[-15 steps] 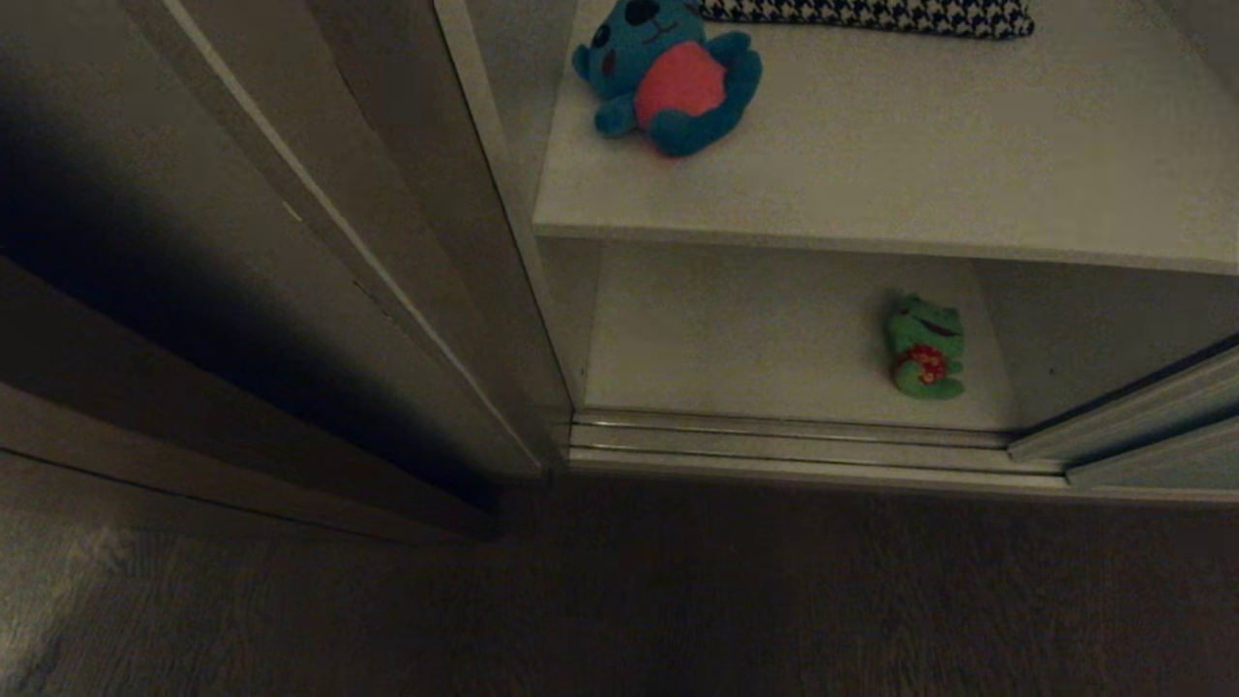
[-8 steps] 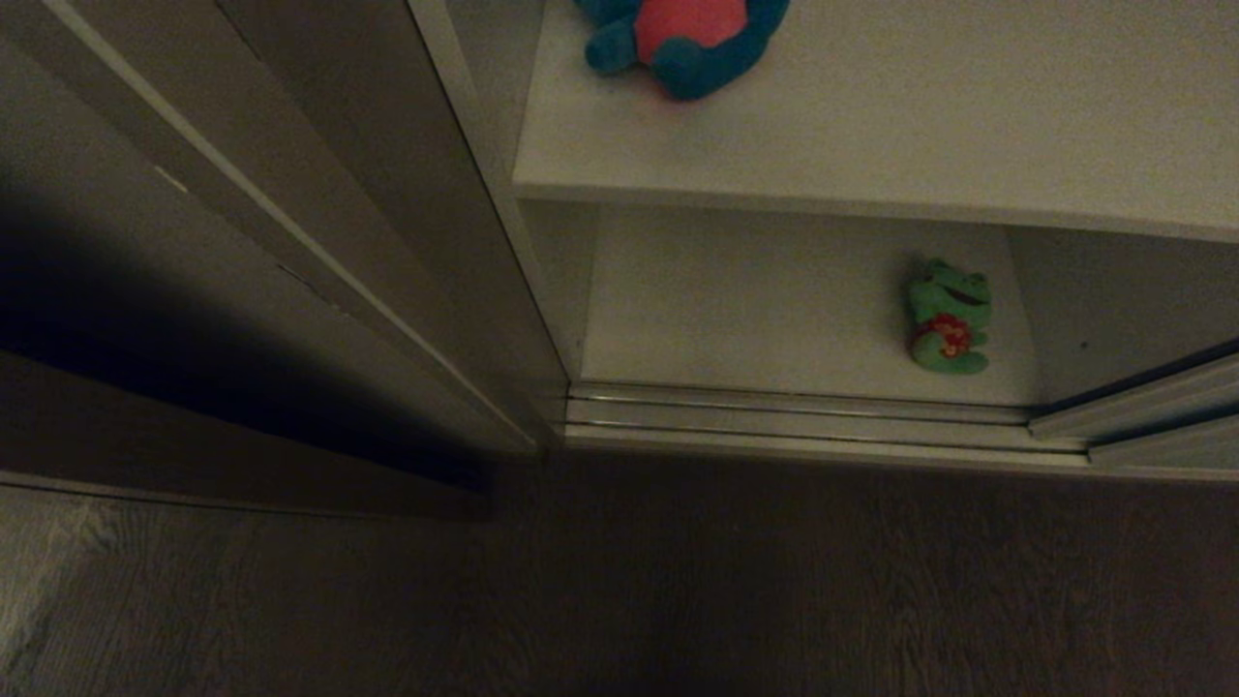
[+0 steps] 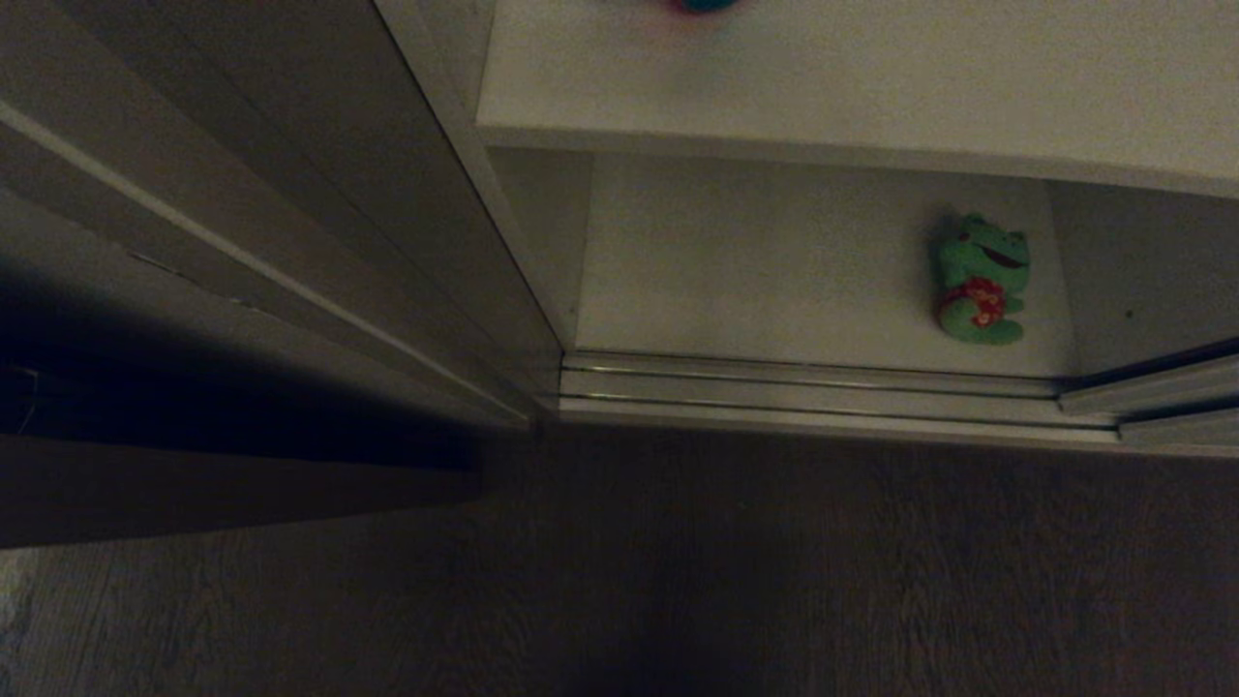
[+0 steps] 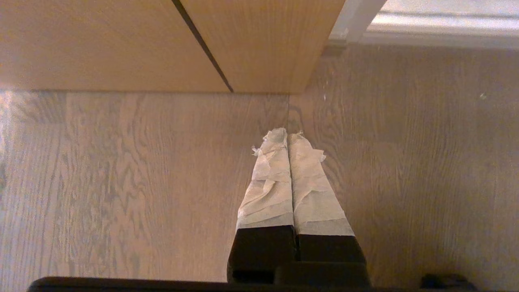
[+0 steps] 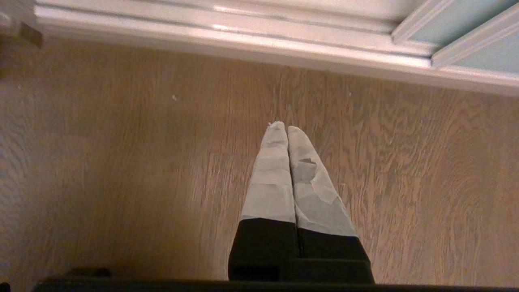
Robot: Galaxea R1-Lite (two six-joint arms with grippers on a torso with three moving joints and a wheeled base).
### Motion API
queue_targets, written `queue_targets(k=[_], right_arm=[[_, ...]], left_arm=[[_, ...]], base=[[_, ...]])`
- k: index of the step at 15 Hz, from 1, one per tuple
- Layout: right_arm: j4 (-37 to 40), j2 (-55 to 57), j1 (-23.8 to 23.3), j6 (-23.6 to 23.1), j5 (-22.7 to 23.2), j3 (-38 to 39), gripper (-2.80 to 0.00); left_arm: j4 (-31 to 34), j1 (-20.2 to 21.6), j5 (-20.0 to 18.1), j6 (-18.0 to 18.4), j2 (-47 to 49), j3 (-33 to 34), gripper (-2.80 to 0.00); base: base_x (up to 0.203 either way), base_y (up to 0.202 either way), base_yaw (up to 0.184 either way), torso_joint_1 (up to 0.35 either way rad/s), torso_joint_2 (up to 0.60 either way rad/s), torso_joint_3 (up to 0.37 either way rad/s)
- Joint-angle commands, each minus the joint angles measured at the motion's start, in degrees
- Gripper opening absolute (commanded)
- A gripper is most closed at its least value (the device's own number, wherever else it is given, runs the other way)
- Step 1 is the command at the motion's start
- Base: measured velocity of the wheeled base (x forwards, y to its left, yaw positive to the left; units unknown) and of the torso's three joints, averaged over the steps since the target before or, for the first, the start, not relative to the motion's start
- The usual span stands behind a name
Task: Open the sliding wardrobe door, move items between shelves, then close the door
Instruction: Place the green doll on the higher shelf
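A green frog plush (image 3: pixel 980 279) lies on the lower shelf (image 3: pixel 755 281) just behind the door track (image 3: pixel 813 392), seen only from the head camera. The wrist cameras alone show the left gripper (image 4: pixel 288 136) and right gripper (image 5: pixel 286 129), both clenched empty above the wood floor (image 5: pixel 121 162).

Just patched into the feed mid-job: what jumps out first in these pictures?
The green frog plush catches the eye, lying alone on the lower white shelf toward its right side, behind the door tracks. Both grippers, left and right, are shut and empty, pointing down at the wood floor.
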Motion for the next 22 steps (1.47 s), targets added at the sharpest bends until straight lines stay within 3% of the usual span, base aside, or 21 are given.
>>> queue_targets(k=[1,19,22], right_arm=[[0.0,0.0,0.0,0.0,0.0,0.1,-2.8],[0.0,0.0,0.0,0.0,0.0,0.1,-2.8],[-0.1,-0.1,0.0,-0.1,-0.1,0.1,-2.8]], left_arm=[[0.0,0.0,0.0,0.0,0.1,0.0,-2.8],[0.0,0.0,0.2,-1.6,0.1,-0.1,-2.8],[0.2,0.0,0.2,-0.1,0.0,0.0,-2.8]], base=[[0.0,0.0,0.0,0.002,0.01,-0.198],[0.0,0.0,0.0,0.001,0.0,-0.035],[0.0,0.0,0.0,0.0,0.0,0.0]])
